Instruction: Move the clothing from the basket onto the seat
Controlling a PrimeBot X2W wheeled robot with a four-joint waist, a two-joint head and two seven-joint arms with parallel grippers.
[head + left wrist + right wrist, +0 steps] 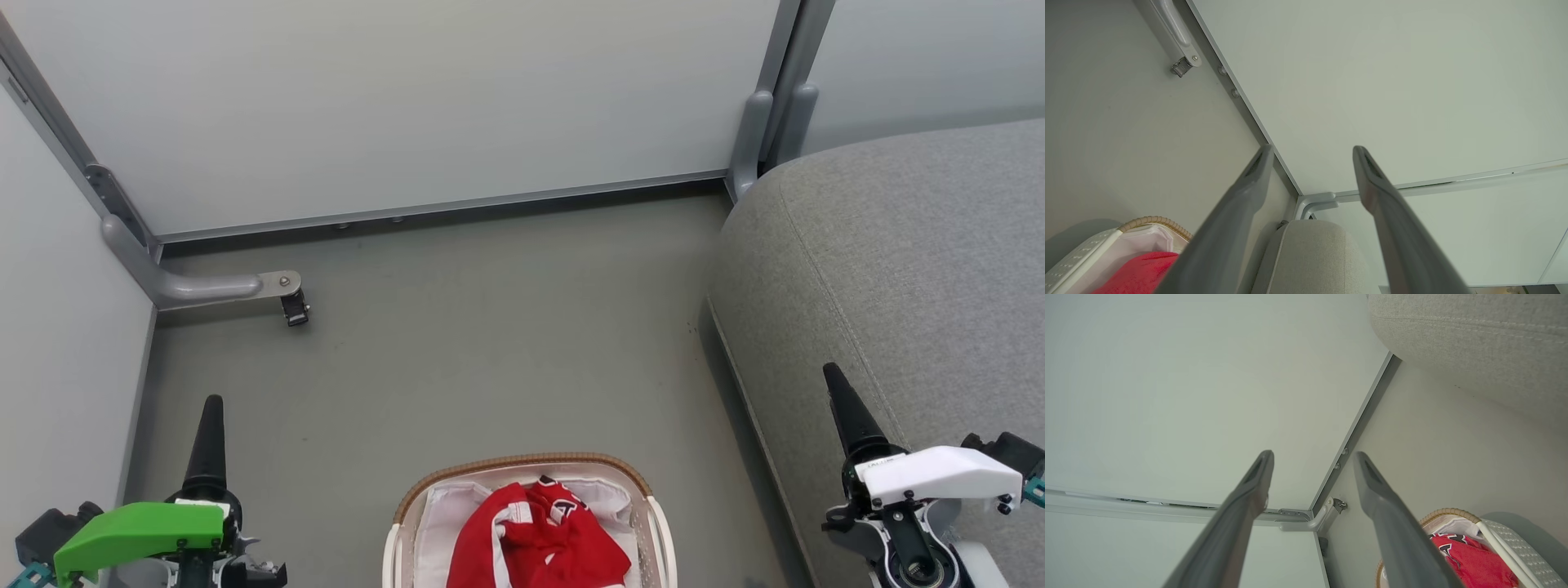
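A plain grey floor (457,343) meets pale wall panels (408,98) along a metal rail (441,206). In the left corner lies a curved grey foot (204,287) with a small dark fitting (295,310) at its end. Grey posts (755,139) stand in the right corner.

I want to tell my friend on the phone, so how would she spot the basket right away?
Start at the big grey seat on the right of the head view, then look left across the grey floor to the bottom edge. There sits the basket: oval, white, with a brown woven rim. It alone holds the red clothing on a white liner.
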